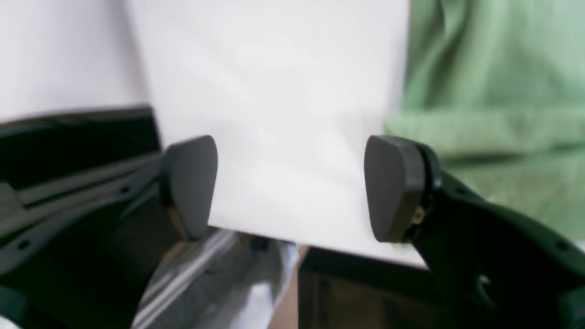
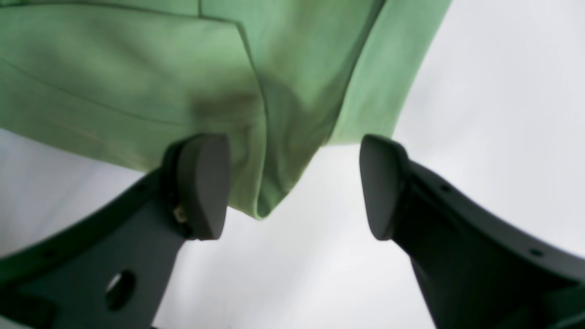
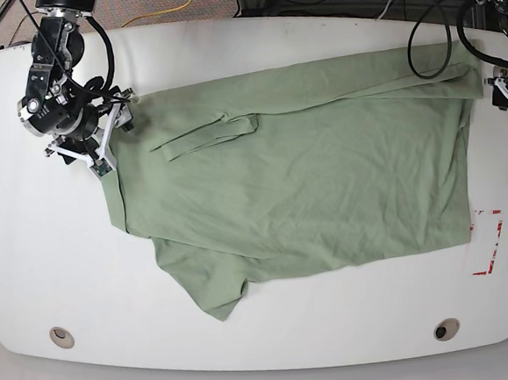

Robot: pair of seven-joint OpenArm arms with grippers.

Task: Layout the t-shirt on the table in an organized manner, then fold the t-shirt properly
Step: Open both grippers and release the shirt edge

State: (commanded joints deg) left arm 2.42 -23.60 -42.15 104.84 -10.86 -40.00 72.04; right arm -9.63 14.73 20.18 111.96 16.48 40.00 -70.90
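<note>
I've got the shirt mostly spread on the surface, one sleeve flipped over; both claws, left and right, apart, empty; folding undone.

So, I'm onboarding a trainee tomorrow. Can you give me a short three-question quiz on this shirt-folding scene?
1. True or false: the right gripper is clamped on the t-shirt.
2. What lies between the left gripper pads? A) cloth B) bare table C) a cable
3. The red tape outline sits beside which side of the t-shirt in the base view?

Key:
1. False; its jaws stand open, with a shirt corner between them.
2. B
3. The right side, near the lower corner.
</note>
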